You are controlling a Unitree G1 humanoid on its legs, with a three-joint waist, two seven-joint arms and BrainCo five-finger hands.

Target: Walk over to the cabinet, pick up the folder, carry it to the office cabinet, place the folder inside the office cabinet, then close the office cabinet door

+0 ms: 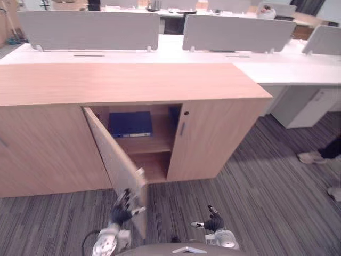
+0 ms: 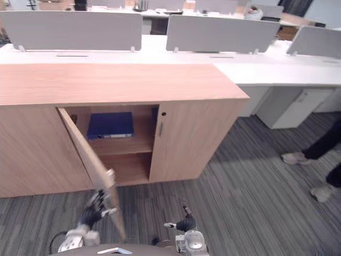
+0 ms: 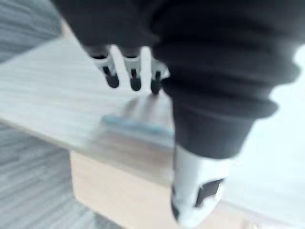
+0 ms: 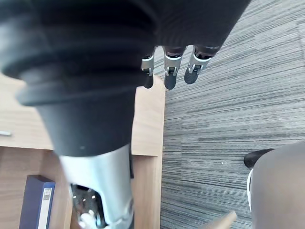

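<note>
Folder (image 1: 130, 124): blue, lying flat on the upper shelf (image 1: 152, 145) inside the office cabinet (image 1: 213, 133), toward the back of the open compartment; neither hand is on it.
Office cabinet: low, light wood with a long bare top; the compartment to the right of the opening is closed by its own door with a small handle.
Cabinet door (image 1: 112, 152): hinged at the left of the opening and swung out wide toward the robot, its free edge nearest the camera.
Left hand (image 1: 121, 210): low in the head views, just beside the door's free edge, fingers straight and spread with nothing in them; whether they touch the wood cannot be told.
Right hand (image 1: 214, 223): low and to the right, well apart from the door, over the grey striped carpet (image 1: 266, 181), fingers relaxed and empty.
Behind the cabinet: white desks (image 1: 287, 66) with grey divider panels (image 1: 237, 33).
Far right: a person's shoes (image 1: 311, 157) on the carpet.
</note>
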